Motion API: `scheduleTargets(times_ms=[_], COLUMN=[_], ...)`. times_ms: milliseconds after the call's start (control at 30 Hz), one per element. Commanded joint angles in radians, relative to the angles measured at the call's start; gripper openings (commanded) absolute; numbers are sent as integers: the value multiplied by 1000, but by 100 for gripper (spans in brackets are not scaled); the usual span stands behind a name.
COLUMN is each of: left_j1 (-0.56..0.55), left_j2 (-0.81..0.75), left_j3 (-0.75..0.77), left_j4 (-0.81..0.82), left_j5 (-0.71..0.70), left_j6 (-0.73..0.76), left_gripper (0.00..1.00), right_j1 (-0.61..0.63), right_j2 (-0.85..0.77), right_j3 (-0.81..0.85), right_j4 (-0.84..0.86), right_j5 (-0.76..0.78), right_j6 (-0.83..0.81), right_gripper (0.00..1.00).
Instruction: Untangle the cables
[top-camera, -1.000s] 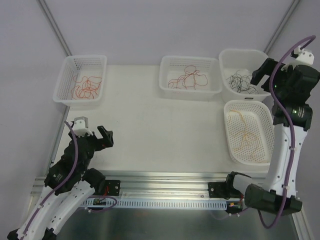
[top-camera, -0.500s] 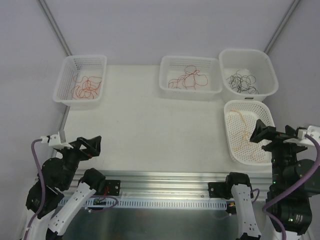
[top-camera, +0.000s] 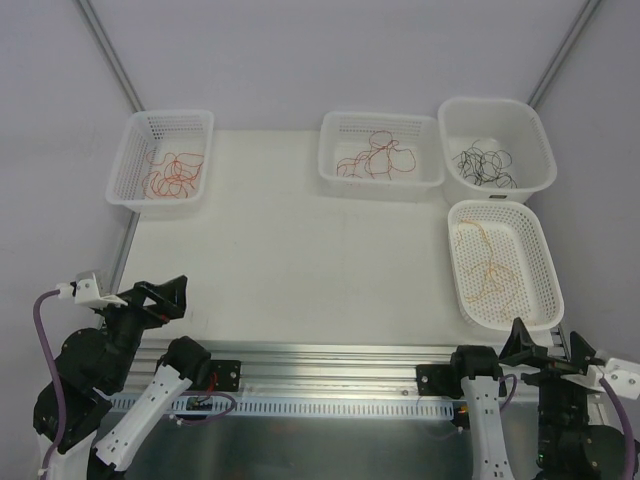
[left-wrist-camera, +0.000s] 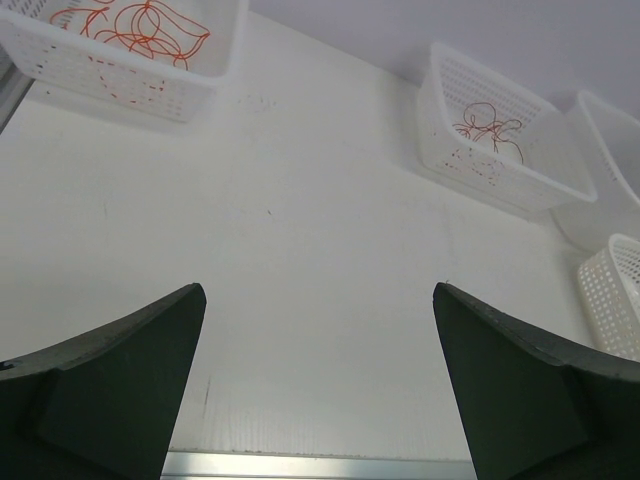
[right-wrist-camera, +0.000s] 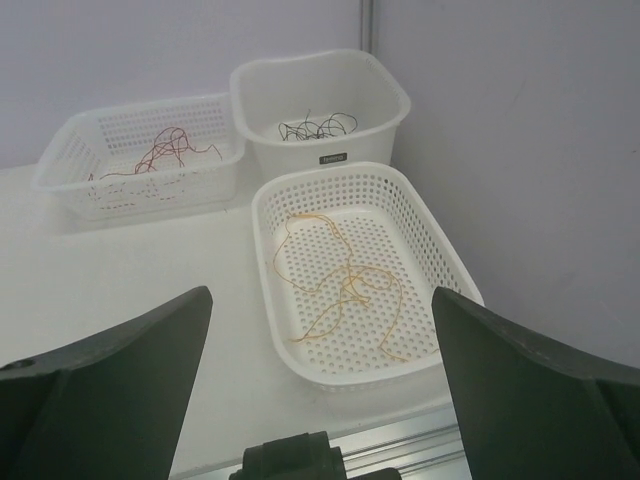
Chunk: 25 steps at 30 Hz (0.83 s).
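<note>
White baskets (top-camera: 150, 203) of cables (top-camera: 172, 178) along the table's (top-camera: 300, 260) far and right edges

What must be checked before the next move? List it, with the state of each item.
1. Left gripper open, empty: ok.
2. Right gripper open, empty: ok.
3. Both grippers apart from the baskets: ok.
4. Orange wires, red and maroon wires, black wires, tan wires each inside a basket: ok.
5. Strands within each basket fully separated: cannot tell.
</note>
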Motion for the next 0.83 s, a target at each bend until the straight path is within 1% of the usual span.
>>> scheduleTargets(times_ms=[0, 133, 167, 233, 467, 800], left_j1=[7, 7, 8, 8, 8, 7], left_j2=[-2, -4, -33, -41, -70, -61], left_j3=[13, 22, 22, 20, 3, -9], left_j4=[-8, -17, -20, -23, -28, -26], left_j5=[-43, -60, -66, -77, -108, -117], left_j6=[-6, -3, -4, -15, -42, -53], left_gripper=[99, 99, 99, 99, 99, 99], right_j1=[35, 56, 66, 72, 84, 93], right_j2=[-71, -104, -106, -104, -97, -85], right_j3=[-8, -19, -22, -25, -30, -33], right_j4=[-81, -125, -131, -137, -125, -111], right_j5=[74, 102, 105, 103, 91, 80], right_j6=[-4, -6, -4, -6, -7, -13], right_gripper=[97, 97, 97, 97, 97, 97])
